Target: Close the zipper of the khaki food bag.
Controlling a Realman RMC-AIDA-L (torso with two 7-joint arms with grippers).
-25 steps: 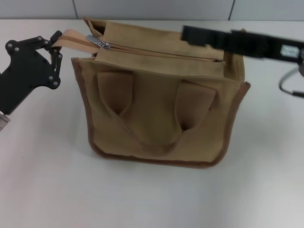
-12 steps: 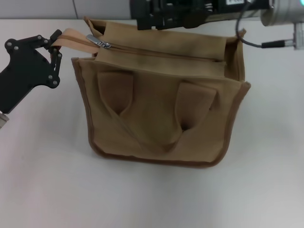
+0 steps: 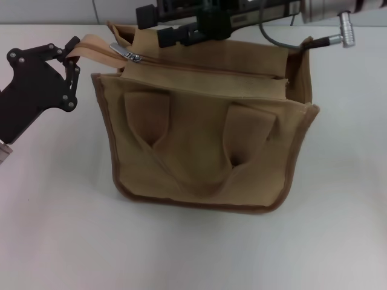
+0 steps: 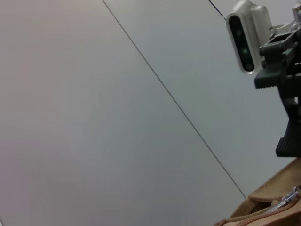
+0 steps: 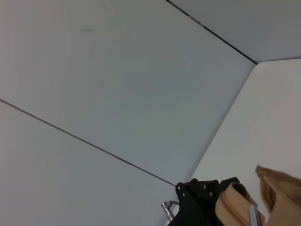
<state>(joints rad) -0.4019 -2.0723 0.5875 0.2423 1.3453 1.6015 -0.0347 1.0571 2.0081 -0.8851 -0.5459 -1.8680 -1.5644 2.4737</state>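
Observation:
The khaki food bag (image 3: 205, 139) stands upright in the middle of the white table in the head view. Its zipper (image 3: 205, 65) runs along the top panel, with the silver pull tab (image 3: 125, 54) at the left end. My left gripper (image 3: 74, 53) is shut on the bag's fabric end strap (image 3: 91, 47), just left of the pull tab. My right gripper (image 3: 154, 21) reaches in from the top right, above the bag's back edge, just behind and right of the pull tab. The left wrist view shows the pull tab (image 4: 288, 200) below the right gripper (image 4: 287, 113).
The white table (image 3: 193, 254) runs around the bag on all sides. A grey panelled wall (image 3: 60, 11) stands right behind the table. The right arm's silver wrist and cable (image 3: 338, 24) hang above the bag's back right corner.
My right arm has swept left across the back of the bag; its gripper now sits near the pull tab. The left gripper and the bag have not moved.

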